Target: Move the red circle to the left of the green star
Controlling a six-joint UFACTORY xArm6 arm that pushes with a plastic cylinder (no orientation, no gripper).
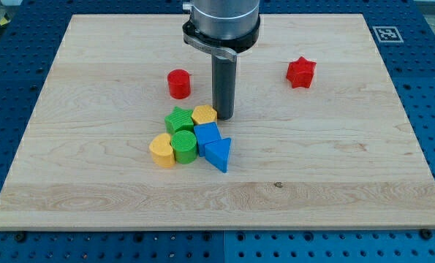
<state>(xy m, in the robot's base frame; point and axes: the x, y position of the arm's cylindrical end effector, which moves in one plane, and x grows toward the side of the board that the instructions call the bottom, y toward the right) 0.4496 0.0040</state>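
In the single camera view, my tip (224, 117) rests on the wooden bench (349, 183), just right of the yellow block (204, 115). I have no jaws, so nothing is held. The red circle (178, 84) sits apart, above the green star (179, 120). I judge the approach is in hand; next I must circle behind the red circle and push it down-left.

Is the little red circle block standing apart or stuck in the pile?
Apart: the red circle stands alone, above the cluster's green star.
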